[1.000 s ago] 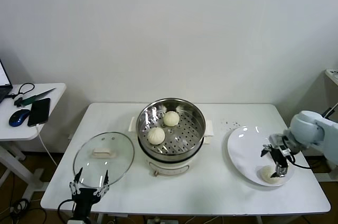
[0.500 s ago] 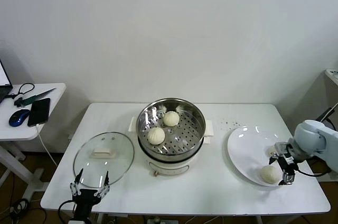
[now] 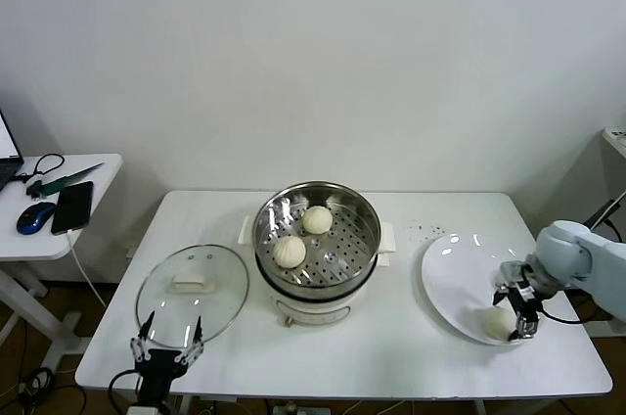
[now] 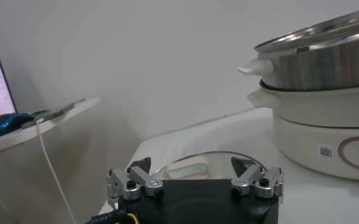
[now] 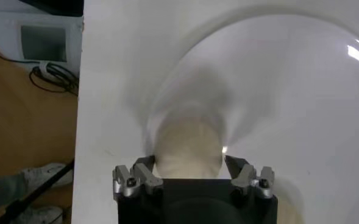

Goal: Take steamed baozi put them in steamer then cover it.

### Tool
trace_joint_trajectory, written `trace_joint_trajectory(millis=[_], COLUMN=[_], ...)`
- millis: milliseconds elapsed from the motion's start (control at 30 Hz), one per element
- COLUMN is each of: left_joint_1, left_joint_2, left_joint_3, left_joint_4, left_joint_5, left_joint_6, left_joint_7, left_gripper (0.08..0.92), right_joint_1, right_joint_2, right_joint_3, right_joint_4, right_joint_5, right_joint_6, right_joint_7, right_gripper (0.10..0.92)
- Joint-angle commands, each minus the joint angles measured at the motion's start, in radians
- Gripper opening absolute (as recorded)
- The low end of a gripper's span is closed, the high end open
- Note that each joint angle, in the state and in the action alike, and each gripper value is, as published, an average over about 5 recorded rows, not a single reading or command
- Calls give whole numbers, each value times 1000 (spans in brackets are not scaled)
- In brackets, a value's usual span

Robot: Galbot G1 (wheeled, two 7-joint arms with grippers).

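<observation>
From the head view, two steamed baozi [image 3: 316, 219] are seen lying in the steamer [image 3: 318, 251], which stands uncovered at the middle of the white desk [image 3: 391, 346]. A glass lid [image 3: 192, 292] lies flat on the desk to the steamer's left. The left gripper [image 3: 166, 345] is held low at the desk's near edge, just in front of the lid, its fingers spread apart. On the right, a third baozi [image 3: 497, 321] rests on the near part of a white plate [image 3: 460, 278] — the right gripper [image 3: 517, 311] is set down over it.

In the left wrist view, the left gripper [image 4: 195, 182] is shown empty and parted, with the lid [image 4: 199, 163] beyond it.

In the right wrist view, the right gripper [image 5: 193, 177] is seen straddling the baozi [image 5: 187, 148] — a finger on each side; whether the fingers press on it cannot be told.
</observation>
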Motion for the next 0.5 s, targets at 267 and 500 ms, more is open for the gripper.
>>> trace_joint_trajectory(millis=[267,500], left_joint_1=[-8,-6], left_joint_2=[-1,0], left_joint_3=[4,3], left_joint_4=[1,0], left_joint_5=[4,3], left_joint_6=[6,5], left_joint_7=[0,0], left_gripper=[823,823], right_joint_1=[54,302], right_joint_2=[17,77], right_joint_3=[-44,-201], right_joint_4=[-18,-21], right_joint_5=[12,-6], right_joint_6=[17,164], right_joint_7=[1,-8], right_gripper=[716,704])
